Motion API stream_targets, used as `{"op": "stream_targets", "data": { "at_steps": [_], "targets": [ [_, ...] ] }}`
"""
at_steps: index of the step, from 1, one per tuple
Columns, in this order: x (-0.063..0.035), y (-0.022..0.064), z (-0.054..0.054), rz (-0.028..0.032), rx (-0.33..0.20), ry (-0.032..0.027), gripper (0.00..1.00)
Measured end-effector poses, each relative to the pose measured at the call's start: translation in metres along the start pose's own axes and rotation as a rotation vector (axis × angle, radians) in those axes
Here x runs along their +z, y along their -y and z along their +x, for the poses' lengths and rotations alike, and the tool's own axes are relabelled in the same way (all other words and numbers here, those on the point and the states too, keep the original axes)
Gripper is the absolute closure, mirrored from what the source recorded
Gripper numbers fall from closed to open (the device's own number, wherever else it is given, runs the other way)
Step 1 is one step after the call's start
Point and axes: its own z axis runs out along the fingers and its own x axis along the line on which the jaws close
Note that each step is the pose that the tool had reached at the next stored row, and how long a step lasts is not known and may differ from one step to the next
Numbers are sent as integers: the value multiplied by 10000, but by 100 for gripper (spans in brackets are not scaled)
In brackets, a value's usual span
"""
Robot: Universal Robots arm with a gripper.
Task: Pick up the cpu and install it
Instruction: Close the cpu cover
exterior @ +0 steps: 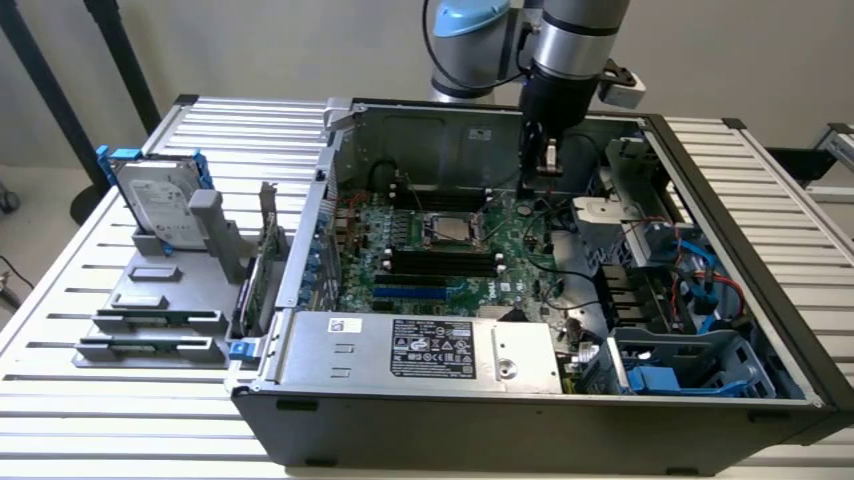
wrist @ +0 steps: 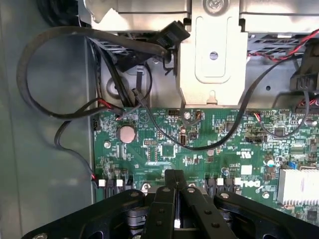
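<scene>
My tool, clenched on nothing visible, hangs above the green motherboard. The small silver-grey square cpu lies near the tool, toward the exterior view's left.

Motherboard in case, hard drive seemingly on stand

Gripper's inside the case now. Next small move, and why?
Probably a short shift toward the exterior view's left. The gripper hangs over the motherboard beside the socket, not above it. It does not hold the cpu.
</scene>
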Motion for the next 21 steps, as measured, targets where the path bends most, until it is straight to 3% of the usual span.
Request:
{"op": "stream_targets", "data": {
  "at_steps": [10, 11, 13, 19, 21],
  "targets": [
    [174, 7, 22, -1, -267, 7, 89],
    [178, 10, 22, 25, -307, 9, 89],
    [178, 18, 21, 165, -372, 15, 89],
    [179, 34, 21, 701, -571, 27, 89],
    [179, 39, 21, 854, -652, 31, 89]
  ]
}}
